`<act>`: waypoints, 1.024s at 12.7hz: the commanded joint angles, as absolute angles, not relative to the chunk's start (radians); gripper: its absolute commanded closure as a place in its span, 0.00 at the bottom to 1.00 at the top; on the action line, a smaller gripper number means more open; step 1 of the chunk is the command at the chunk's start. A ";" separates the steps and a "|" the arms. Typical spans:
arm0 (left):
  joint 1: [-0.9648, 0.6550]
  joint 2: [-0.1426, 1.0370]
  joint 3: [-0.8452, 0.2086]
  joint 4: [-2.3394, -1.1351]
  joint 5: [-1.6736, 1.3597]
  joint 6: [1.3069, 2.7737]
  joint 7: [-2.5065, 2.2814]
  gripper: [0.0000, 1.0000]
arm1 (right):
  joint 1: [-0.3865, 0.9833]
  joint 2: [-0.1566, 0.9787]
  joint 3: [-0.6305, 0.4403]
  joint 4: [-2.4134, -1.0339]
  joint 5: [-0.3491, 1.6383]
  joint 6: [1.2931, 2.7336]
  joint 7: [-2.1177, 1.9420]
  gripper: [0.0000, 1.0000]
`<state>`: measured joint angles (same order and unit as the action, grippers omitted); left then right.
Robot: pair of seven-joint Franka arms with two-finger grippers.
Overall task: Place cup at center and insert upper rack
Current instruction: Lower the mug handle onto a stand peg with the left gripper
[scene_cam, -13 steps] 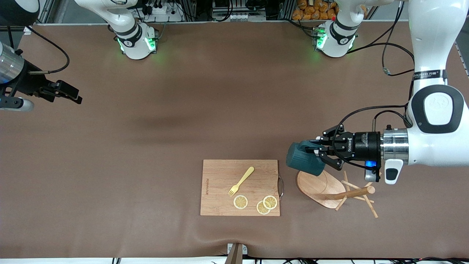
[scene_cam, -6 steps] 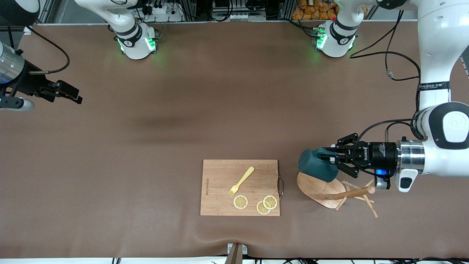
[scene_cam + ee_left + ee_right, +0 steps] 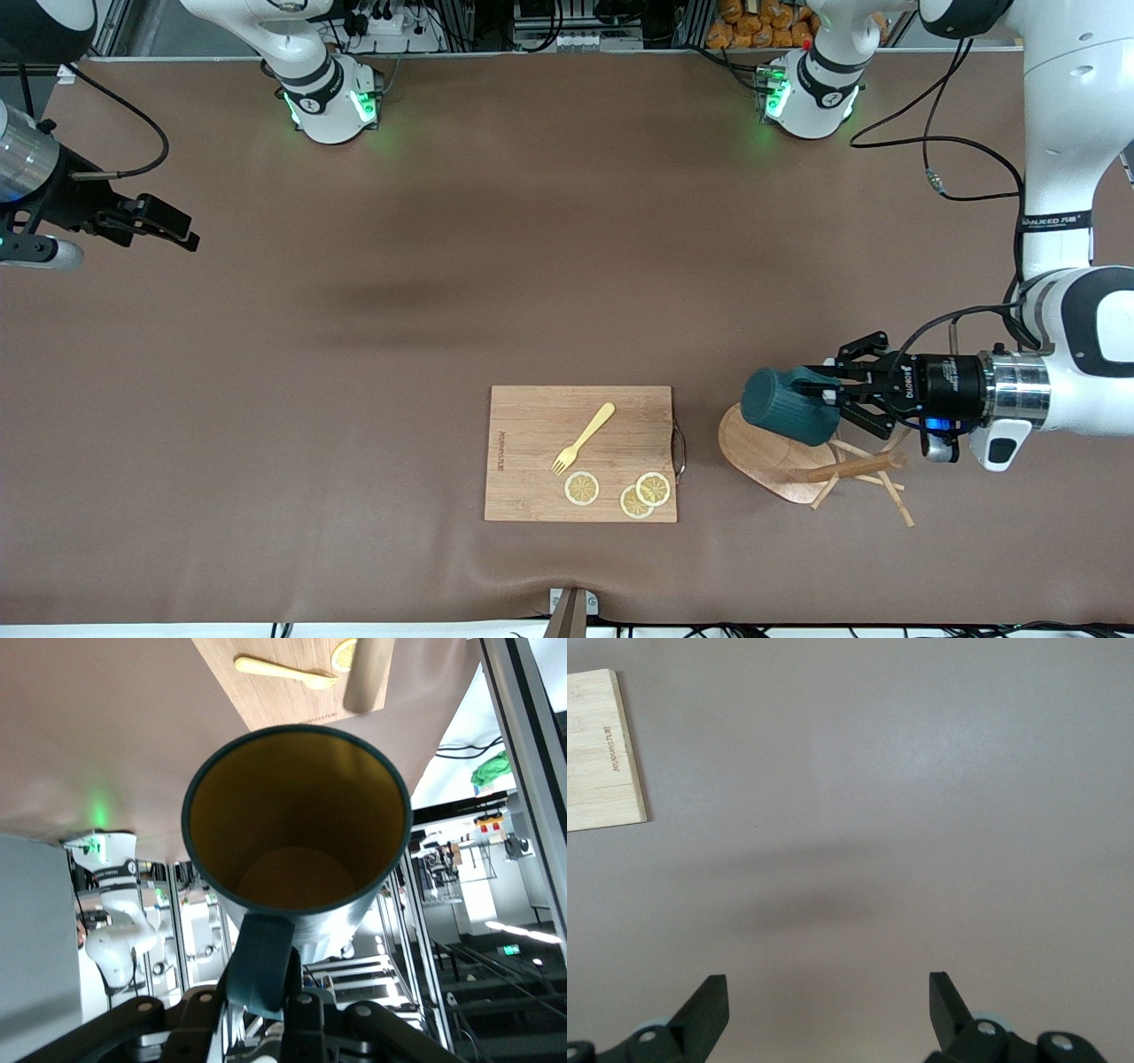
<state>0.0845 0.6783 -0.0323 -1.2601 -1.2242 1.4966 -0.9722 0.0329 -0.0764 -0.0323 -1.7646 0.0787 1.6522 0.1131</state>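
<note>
the right gripper [image 3: 168, 229] waited in the air at the right arm's end of the table, its body cut off by the front view's edge; its jaws stood wide with nothing between them, and its wrist view showed only the two dark fingertips [image 3: 709, 1005], bare brown table cloth [image 3: 877, 815] and one corner of the cutting board [image 3: 598, 753]

well apart from those jaws, the rectangular wooden cutting board [image 3: 532, 416] lay flat with a grained surface and a thin metal handle on one short edge; on it were a pale yellow fork [image 3: 585, 437] and three round lemon slices [image 3: 582, 488]

toward the left arm's end, the left gripper [image 3: 831, 399] was clamped on the loop handle of the cup [image 3: 784, 418], held on its side with its mouth toward the wrist; the fingertips themselves were hidden by the handle. the cup was dark teal with ribbed sides, and the left wrist view showed its smooth tan-yellow inside [image 3: 297, 828]

just under the held cup lay the upper rack [image 3: 771, 452], light wood, tipped over, its oval base partly covered by the cup, its round post and thin pegs spread on the cloth beneath the wrist
</note>
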 commanded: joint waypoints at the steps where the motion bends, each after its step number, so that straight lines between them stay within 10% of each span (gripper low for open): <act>1: 0.112 0.701 -0.040 -1.255 -1.275 1.457 -0.934 1.00 | 0.014 -0.100 -0.017 -1.786 0.067 1.663 0.104 0.00; 13: 0.166 0.770 -0.040 -1.256 -1.344 1.433 -0.873 1.00 | -0.011 -0.106 -0.021 -1.786 0.071 1.647 0.071 0.00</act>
